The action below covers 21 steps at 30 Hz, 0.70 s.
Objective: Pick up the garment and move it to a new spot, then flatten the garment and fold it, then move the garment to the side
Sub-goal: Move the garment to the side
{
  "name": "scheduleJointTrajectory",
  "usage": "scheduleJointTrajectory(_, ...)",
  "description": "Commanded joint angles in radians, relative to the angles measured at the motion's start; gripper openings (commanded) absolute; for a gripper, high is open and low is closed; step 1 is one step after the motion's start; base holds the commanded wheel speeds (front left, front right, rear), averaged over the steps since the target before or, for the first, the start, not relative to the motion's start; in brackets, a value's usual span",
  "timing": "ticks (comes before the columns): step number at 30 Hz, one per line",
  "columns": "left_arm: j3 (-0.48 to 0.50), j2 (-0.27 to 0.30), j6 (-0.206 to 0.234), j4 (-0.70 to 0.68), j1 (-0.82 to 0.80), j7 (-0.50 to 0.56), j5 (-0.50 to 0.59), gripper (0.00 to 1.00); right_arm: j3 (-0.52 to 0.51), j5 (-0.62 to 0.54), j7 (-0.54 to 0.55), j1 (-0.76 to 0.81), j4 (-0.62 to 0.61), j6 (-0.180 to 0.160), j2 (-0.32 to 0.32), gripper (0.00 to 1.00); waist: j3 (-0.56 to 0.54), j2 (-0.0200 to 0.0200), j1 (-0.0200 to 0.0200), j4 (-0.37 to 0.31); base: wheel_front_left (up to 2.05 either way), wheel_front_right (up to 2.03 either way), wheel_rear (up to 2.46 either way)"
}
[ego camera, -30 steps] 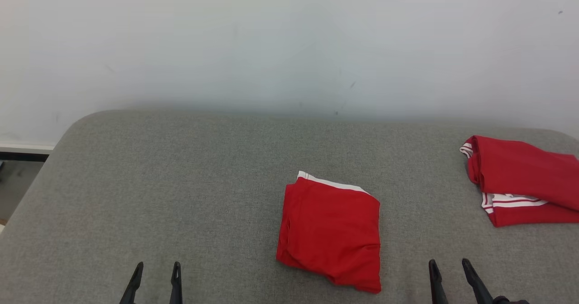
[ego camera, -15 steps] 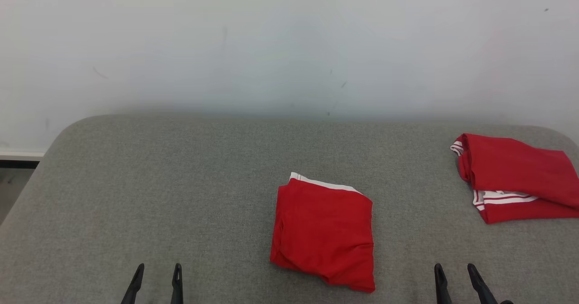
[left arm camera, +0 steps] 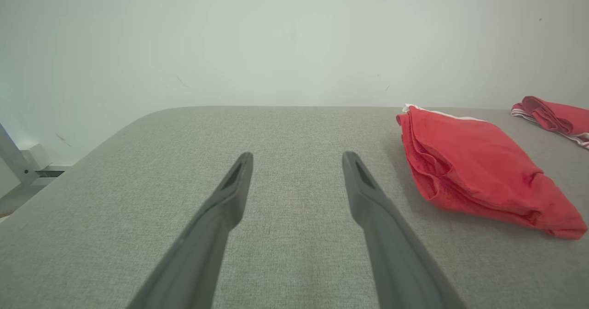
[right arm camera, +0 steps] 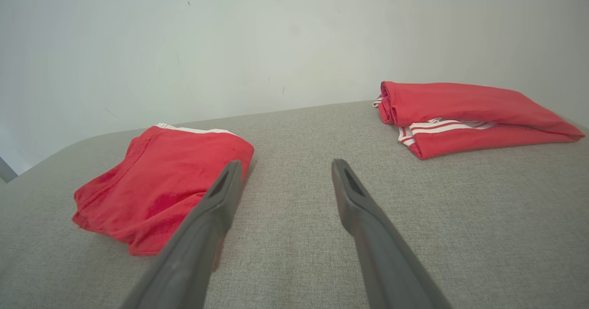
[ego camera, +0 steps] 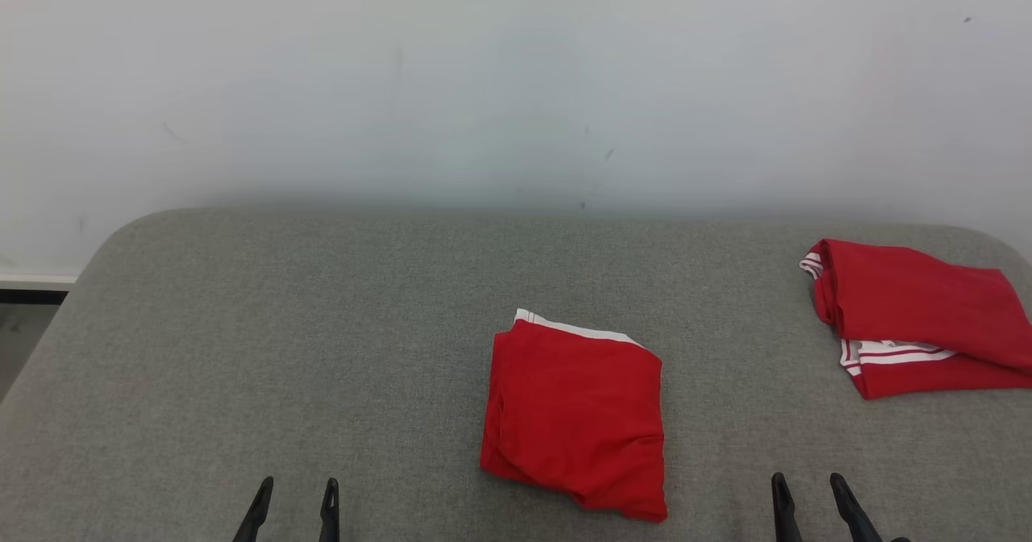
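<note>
A folded red garment (ego camera: pixel 574 417) with a white edge lies near the middle of the grey cushion (ego camera: pixel 322 348); it also shows in the left wrist view (left arm camera: pixel 474 168) and the right wrist view (right arm camera: pixel 158 185). My left gripper (ego camera: pixel 296 489) stands open at the bottom left, well to the left of the garment, with nothing between its fingers (left arm camera: pixel 230 189). My right gripper (ego camera: pixel 804 485) is open at the bottom right, to the right of the garment and apart from it. In the right wrist view its left finger (right arm camera: pixel 221 194) overlaps the garment's near corner.
A second folded red garment (ego camera: pixel 911 316) with white stripes lies at the cushion's far right edge (right arm camera: pixel 464 116). A pale wall (ego camera: pixel 516 82) rises behind the cushion. The cushion's left corner is rounded, with floor (ego camera: pixel 20 332) beyond it.
The whole head view has shifted a little, so the camera has moved. The left gripper's fingertips sit slightly lower and further right in the view. The garments lie as before.
</note>
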Motion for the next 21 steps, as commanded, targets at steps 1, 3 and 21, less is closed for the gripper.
scheduleJointTrajectory(1, -0.002, -0.003, -0.002, 0.003, 0.007, -0.002, -0.004, 1.0, 0.0, 0.007, 0.0, 0.005, 0.001, -0.002, -0.001, 1.0, 0.0, 0.0, 0.0, 0.0, 0.0, 0.0, 0.0)
scheduleJointTrajectory(3, -0.002, -0.002, -0.005, 0.006, 0.006, -0.002, -0.003, 1.0, 0.002, 0.009, 0.0, 0.003, 0.004, -0.002, -0.001, 1.0, -0.001, 0.0, 0.0, 0.001, 0.0, 0.0, 0.0)
scheduleJointTrajectory(21, -0.038, 0.013, -0.015, 0.017, 0.005, -0.002, -0.016, 1.0, 0.005, 0.011, 0.0, 0.004, 0.018, -0.002, -0.001, 1.0, -0.002, 0.0, 0.0, 0.002, 0.0, 0.0, 0.0)
